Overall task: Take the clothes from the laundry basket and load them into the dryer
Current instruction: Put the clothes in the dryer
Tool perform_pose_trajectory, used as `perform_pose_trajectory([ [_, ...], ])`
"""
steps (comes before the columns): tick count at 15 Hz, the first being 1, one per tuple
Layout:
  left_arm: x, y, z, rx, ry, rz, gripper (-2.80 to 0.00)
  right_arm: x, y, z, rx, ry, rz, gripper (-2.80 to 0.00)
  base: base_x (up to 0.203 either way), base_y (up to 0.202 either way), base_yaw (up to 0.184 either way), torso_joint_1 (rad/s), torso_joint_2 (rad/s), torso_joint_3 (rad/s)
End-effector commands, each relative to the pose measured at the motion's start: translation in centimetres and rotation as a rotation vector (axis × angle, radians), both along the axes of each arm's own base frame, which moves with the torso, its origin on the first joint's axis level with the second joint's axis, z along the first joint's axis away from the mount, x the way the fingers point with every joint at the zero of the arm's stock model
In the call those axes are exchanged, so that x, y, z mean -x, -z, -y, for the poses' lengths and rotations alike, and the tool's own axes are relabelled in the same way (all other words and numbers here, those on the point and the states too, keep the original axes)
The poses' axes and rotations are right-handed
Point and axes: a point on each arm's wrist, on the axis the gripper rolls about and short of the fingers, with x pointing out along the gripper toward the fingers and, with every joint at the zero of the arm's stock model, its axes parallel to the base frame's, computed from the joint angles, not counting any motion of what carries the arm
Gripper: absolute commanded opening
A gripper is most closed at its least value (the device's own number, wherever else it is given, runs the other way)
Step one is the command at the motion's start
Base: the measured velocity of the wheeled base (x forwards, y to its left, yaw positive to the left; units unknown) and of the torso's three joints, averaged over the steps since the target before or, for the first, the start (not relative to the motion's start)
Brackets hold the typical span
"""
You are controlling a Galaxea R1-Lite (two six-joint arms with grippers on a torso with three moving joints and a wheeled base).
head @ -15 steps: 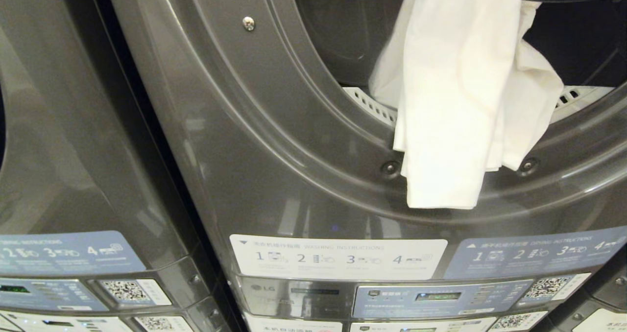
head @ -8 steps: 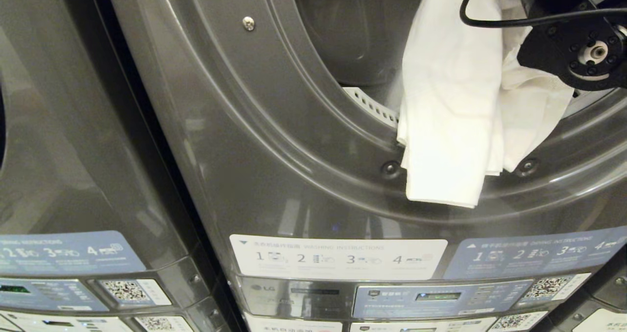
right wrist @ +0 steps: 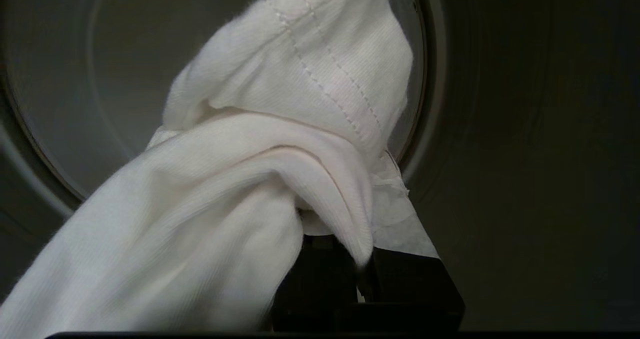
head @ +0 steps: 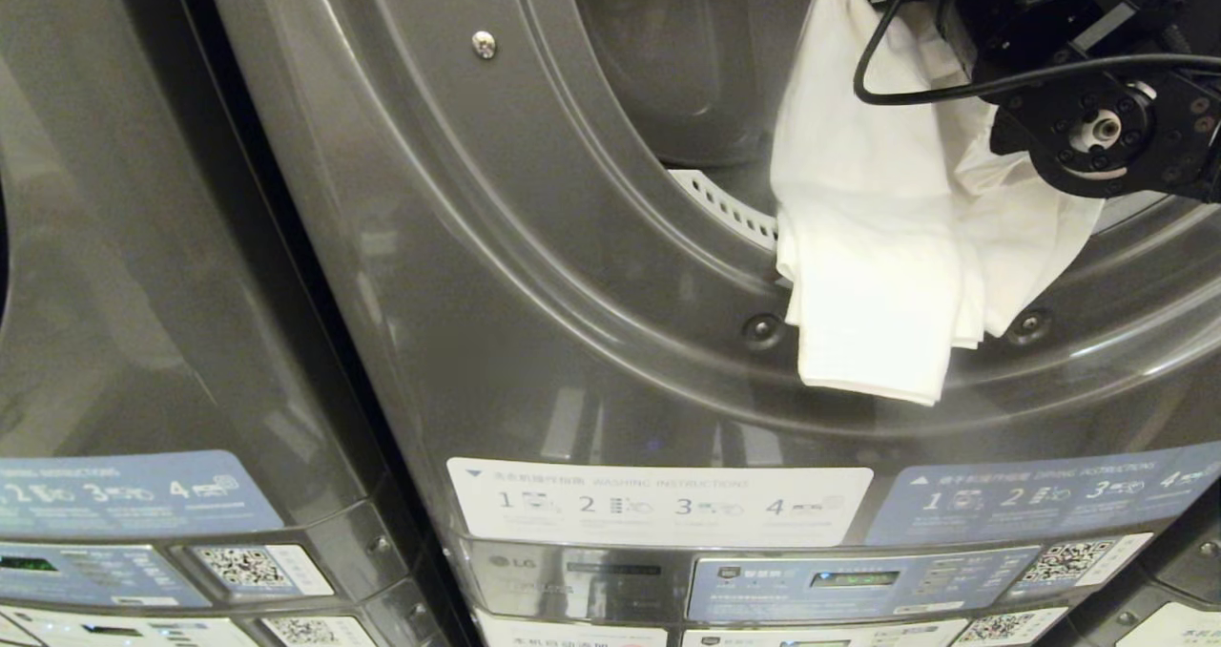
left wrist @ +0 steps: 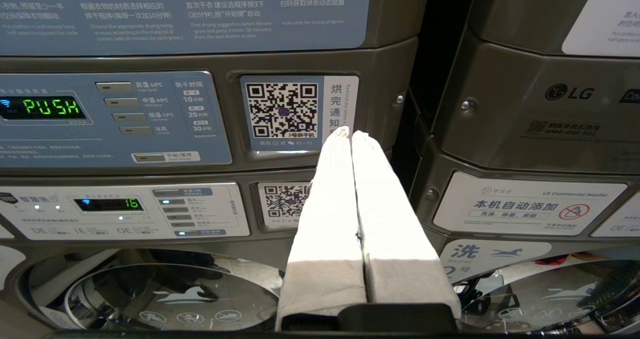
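A white garment (head: 878,246) hangs out of the grey dryer's round opening (head: 572,198), its lower end draped over the rim and down the front. The top of the garment reaches into the dark drum (head: 687,55). My right arm (head: 1097,132) reaches into the opening at the upper right. Seen from its wrist, the right gripper (right wrist: 357,204) is shut on the white garment (right wrist: 250,179), which bunches over the fingers and hides their tips. My left gripper (left wrist: 348,133) is parked, shut and empty, facing the control panels. The laundry basket is out of view.
A second grey machine (head: 114,246) stands close on the left. Instruction labels (head: 658,504) and a control panel (head: 858,580) sit below the opening. The left wrist view shows a lit display panel (left wrist: 52,107) and a washer door (left wrist: 150,294) below it.
My right arm has come down into the head view at the upper right and moved left toward the drum. The garment's upper part has bunched and shifted with it; its lower end still hangs over the rim.
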Motion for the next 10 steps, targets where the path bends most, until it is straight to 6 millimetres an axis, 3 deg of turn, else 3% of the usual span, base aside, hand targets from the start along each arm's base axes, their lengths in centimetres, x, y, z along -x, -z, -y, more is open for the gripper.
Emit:
perform_pose_trajectory([
  [1, 0.0, 0.0, 0.0, 0.001, 0.000, 0.000, -2.80, 0.4, -0.4, 0.0, 0.000, -0.018, 0.021, -2.80, 0.000, 0.000, 0.000, 0.000, 0.00, 0.000],
  [4, 0.0, 0.0, 0.0, -0.001, 0.000, 0.000, -2.80, 2.0, -1.7, 0.4, -0.006, -0.055, 0.056, -2.80, 0.000, 0.000, 0.000, 0.000, 0.00, 0.000],
  [10, 0.0, 0.0, 0.0, -0.001, 0.000, 0.000, -2.80, 2.2, -1.8, 0.1, 0.000, -0.071, 0.053, -2.80, 0.000, 0.000, 0.000, 0.000, 0.00, 0.000],
])
